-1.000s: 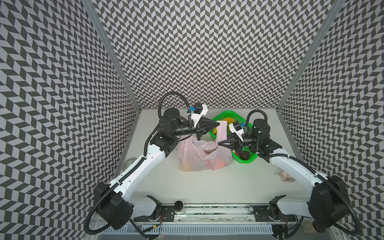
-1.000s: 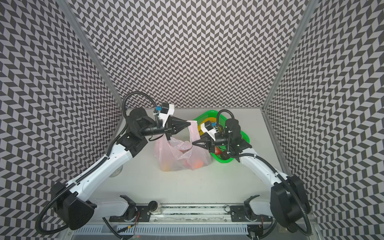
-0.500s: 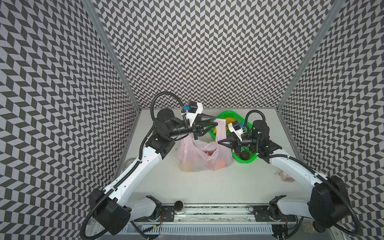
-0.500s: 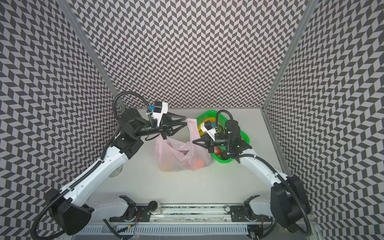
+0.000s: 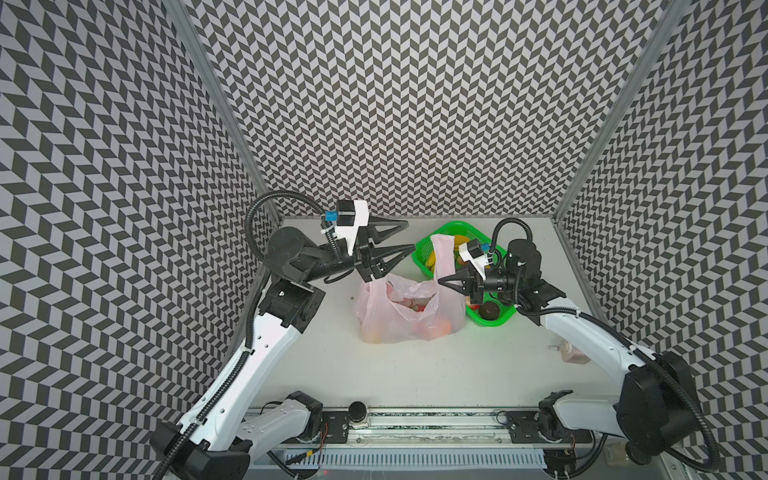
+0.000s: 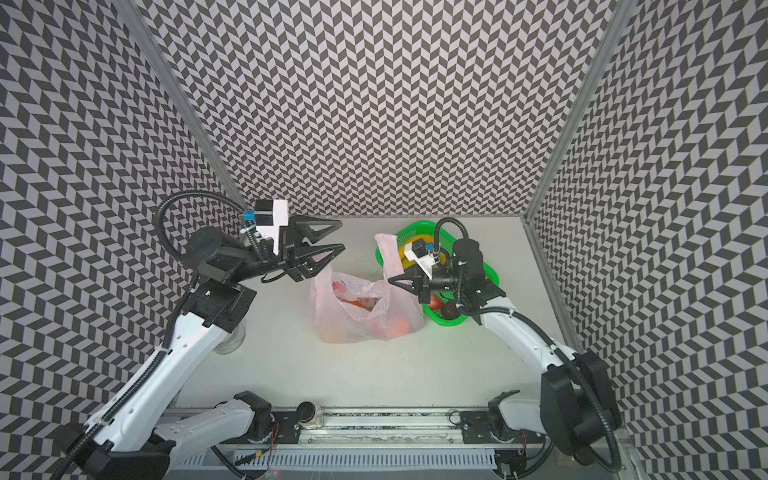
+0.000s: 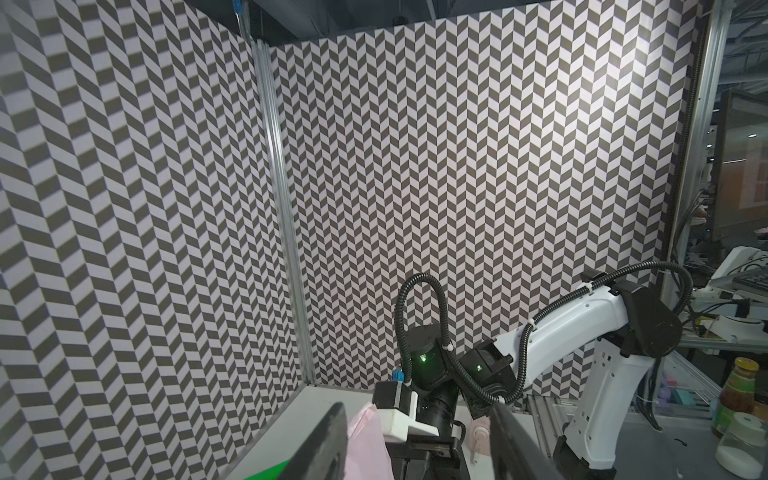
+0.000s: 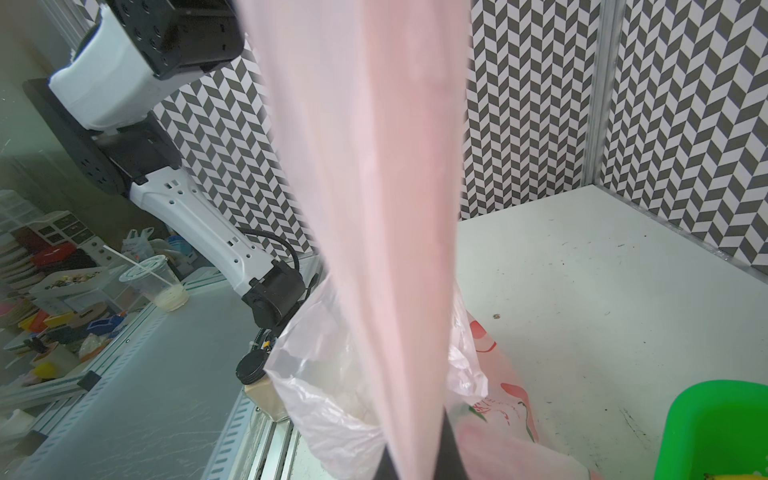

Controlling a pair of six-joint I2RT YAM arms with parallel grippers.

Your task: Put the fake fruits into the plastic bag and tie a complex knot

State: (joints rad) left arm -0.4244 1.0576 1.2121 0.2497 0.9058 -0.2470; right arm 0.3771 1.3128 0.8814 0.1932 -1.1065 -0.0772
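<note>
plastic bag (image 5: 399, 328) on table below both jaws, fake fruits (image 5: 441, 328) inside; right gripper (image 5: 439, 281) clenched on bag's right handle (image 5: 441, 253); left gripper (image 5: 410, 235) jaws apart, empty, above bag's left edge; green basket (image 5: 448, 226) behind right jaws, bananas (image 5: 457, 240) in it

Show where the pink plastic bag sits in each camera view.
Top view: plastic bag mid-table, left of the green basket.
Top view: again mid-table, beside the basket.
Left wrist: a pink edge, next to the basket.
Right wrist: its stretched handle crosses the middle.
Shared landmark: the green basket.
</note>
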